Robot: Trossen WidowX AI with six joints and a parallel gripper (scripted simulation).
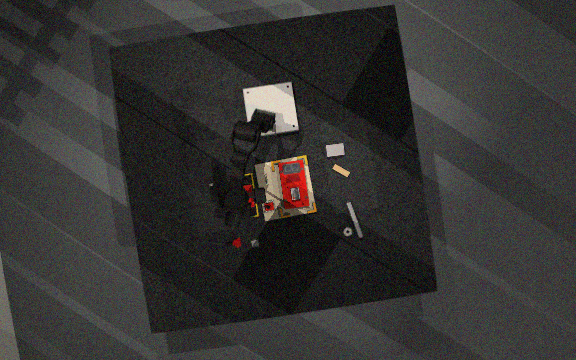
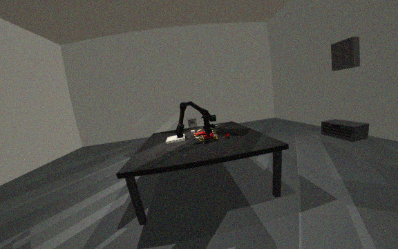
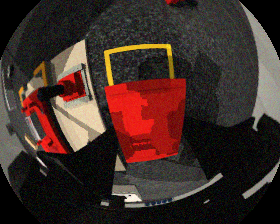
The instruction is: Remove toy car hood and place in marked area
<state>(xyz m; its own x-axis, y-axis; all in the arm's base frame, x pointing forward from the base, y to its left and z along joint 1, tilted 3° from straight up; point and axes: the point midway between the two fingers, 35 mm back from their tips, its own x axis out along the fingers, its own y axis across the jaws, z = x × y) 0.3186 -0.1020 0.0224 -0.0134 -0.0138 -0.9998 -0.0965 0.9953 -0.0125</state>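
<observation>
My gripper [image 1: 243, 196] [image 2: 207, 133] [image 3: 148, 123] is shut on the red hood [image 3: 147, 119] [image 1: 247, 188]. In the wrist view the hood covers the near edge of the yellow-outlined marked area [image 3: 138, 48] [image 1: 256, 210]; I cannot tell whether it touches the table. The red toy car [image 1: 294, 186] [image 3: 50, 121] [image 2: 200, 133] sits on a beige board [image 1: 274, 209] just beside the marked area. In the overhead view the arm hides most of the hood and of the marked area.
The arm's white base plate [image 1: 279, 97] is behind the car. A grey block [image 1: 335, 149], a tan piece [image 1: 341, 170], a grey rod [image 1: 354, 219] and a nut [image 1: 347, 231] lie right of the car. A small red piece [image 1: 237, 243] and a grey cube [image 1: 254, 243] lie beyond the marked area.
</observation>
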